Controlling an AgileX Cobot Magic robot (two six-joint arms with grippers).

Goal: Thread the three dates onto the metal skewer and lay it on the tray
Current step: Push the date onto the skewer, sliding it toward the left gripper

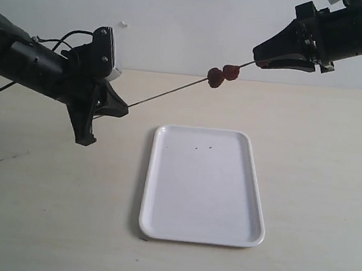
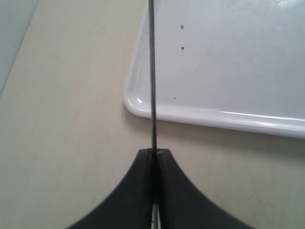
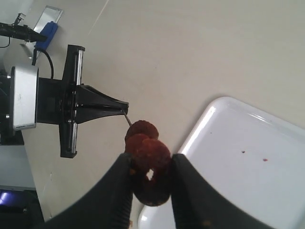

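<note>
The pale table (image 1: 331, 192) carries the white tray (image 1: 200, 196), and off its far-left corner the left gripper (image 1: 122, 110) has its fingers pinched together on the low end of the metal skewer (image 1: 173, 93). The rod slants up through the air to the right gripper (image 1: 256, 58). Two dates (image 1: 215, 78) sit threaded on it, touching, just short of that gripper, and the third date (image 3: 152, 191) is squeezed between its fingers (image 3: 190, 191).
</note>
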